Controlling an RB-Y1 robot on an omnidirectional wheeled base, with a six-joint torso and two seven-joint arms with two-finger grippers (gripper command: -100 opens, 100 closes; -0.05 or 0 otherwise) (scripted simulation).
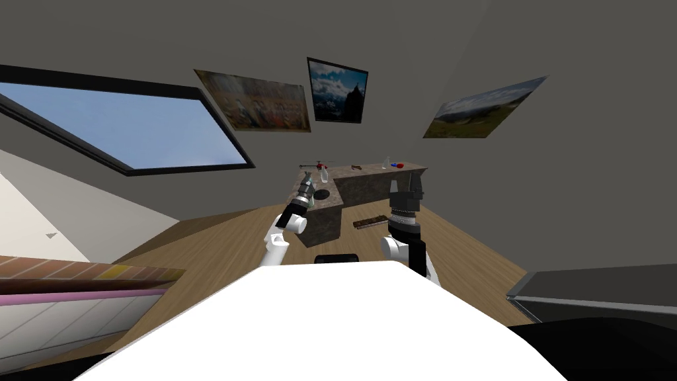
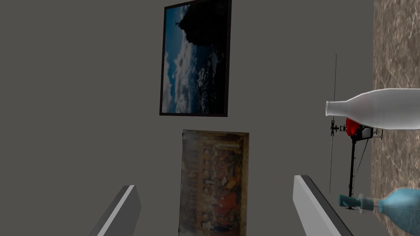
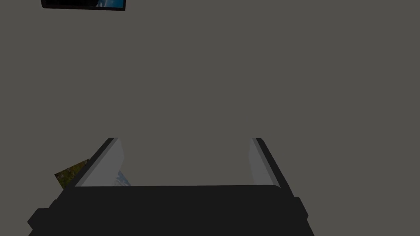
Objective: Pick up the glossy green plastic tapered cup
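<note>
While left end effector [image 2: 215,182] gapes, wrist view reveals helicopter [image 2: 353,129], white bottle [image 2: 381,108].

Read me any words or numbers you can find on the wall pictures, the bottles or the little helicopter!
There are none: no word, number, brand or sign can be read.
The dark-framed mountain and sky picture: no writing.
The brownish unframed painting: too blurred to tell any letters.
The milky white bottle, the pale blue bottle and the small red toy helicopter: no labels show.
</note>
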